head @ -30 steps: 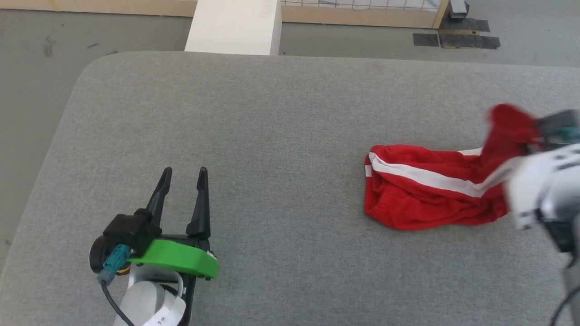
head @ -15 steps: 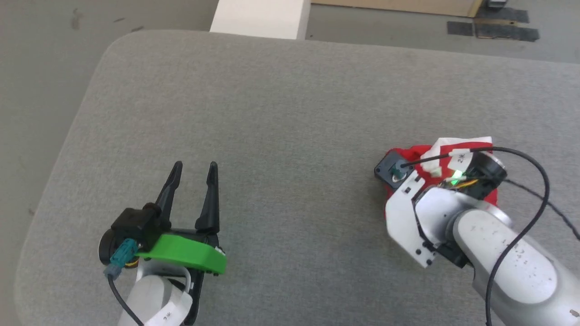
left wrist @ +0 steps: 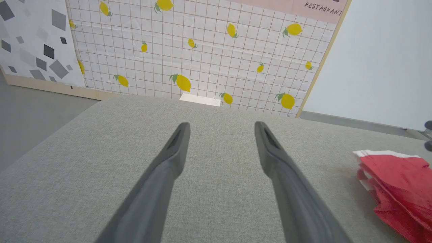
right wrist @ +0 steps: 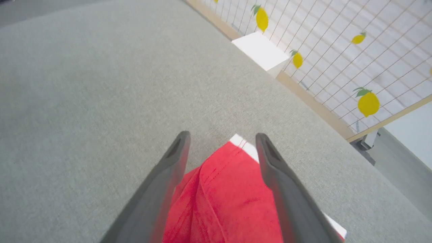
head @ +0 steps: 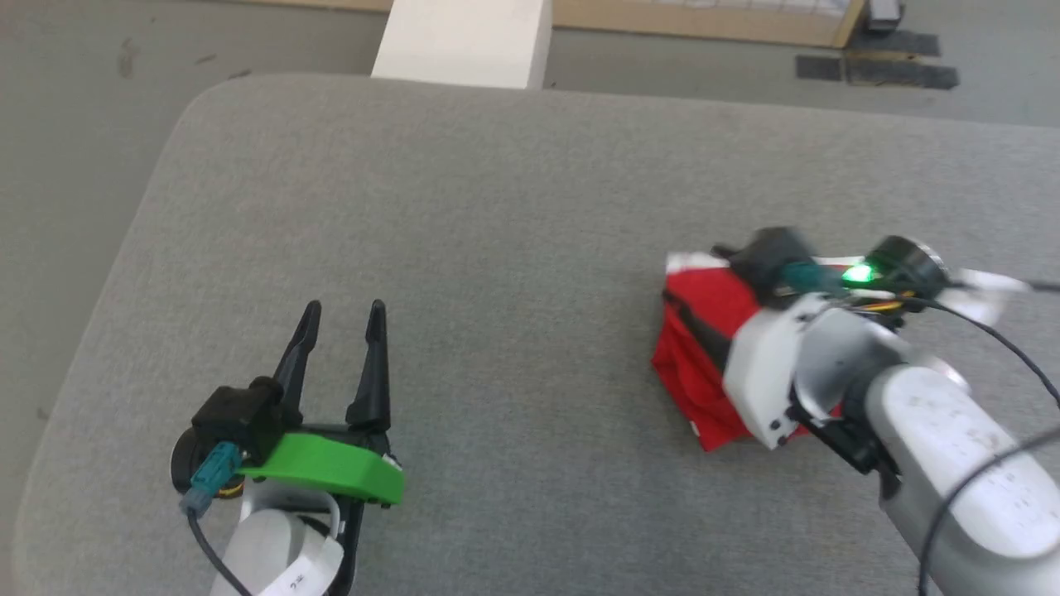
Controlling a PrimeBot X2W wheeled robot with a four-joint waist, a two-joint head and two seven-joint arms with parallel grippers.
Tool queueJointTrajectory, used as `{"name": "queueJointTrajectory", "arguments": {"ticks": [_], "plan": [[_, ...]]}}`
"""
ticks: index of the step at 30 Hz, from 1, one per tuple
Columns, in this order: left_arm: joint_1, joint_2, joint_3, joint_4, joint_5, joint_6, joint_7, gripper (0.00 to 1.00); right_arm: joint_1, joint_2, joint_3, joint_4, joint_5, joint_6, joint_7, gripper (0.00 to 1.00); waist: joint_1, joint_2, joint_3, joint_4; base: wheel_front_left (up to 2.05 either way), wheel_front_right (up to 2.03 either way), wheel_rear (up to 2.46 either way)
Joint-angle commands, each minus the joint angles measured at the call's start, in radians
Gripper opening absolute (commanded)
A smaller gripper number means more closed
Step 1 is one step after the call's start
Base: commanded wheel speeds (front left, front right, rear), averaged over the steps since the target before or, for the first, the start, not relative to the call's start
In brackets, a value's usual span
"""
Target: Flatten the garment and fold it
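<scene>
The red garment (head: 694, 348) sat as a thick folded stack on the right side of the grey pad (head: 497, 207), well apart from my left gripper (head: 344, 306). That one was parked low on the left with its fingers spread and nothing between them (left wrist: 221, 124).

The right gripper (right wrist: 221, 134) was right over the stack. Its two fingers stood apart, with the red cloth (right wrist: 222, 199) lying between and under them. As far as I could see it wasn't pinched. A bit of white trim poked out past the fingertips at the far corner.

I reckoned this was the letting-go part of a fold, so the trick was getting out clean. I wanted to lift the wrist straight up before pulling back, so the tips didn't snag the top layer and drag it open. Soft slippery fabric like this loves to follow a finger.

From the left wrist camera the stack (left wrist: 398, 179) looked lumpy, with its layers not lined up. After backing off I'd probably have pressed it flat and squared the edges.
</scene>
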Motion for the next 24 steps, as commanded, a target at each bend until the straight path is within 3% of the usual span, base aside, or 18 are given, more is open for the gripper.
{"name": "queueJointTrajectory", "arguments": {"ticks": [1,5,14,24], "plan": [[0.014,-0.002,0.007,0.002,0.0,0.005,-0.005,1.0,0.04,0.017,-0.04,-0.019,-0.008,-0.002,-0.039,1.0,0.0,0.0,-0.033,-0.035,0.0,0.0,0.0],[0.03,-0.002,0.013,0.001,0.008,0.003,-0.005,1.0,0.139,0.067,-0.185,-0.08,-0.039,-0.002,-0.156,1.0,0.0,0.0,-0.059,-0.069,0.0,0.0,0.0],[0.047,-0.002,0.019,0.005,0.009,0.007,-0.005,1.0,0.366,0.257,-0.517,-0.138,-0.109,-0.002,-0.468,1.0,0.0,0.0,-0.106,-0.139,0.0,0.0,0.0],[0.074,-0.002,0.02,0.01,0.014,0.013,-0.005,1.0,0.485,0.303,-0.601,-0.086,-0.154,-0.002,-0.625,1.0,0.0,0.0,-0.147,-0.182,0.0,0.0,0.0]]}}
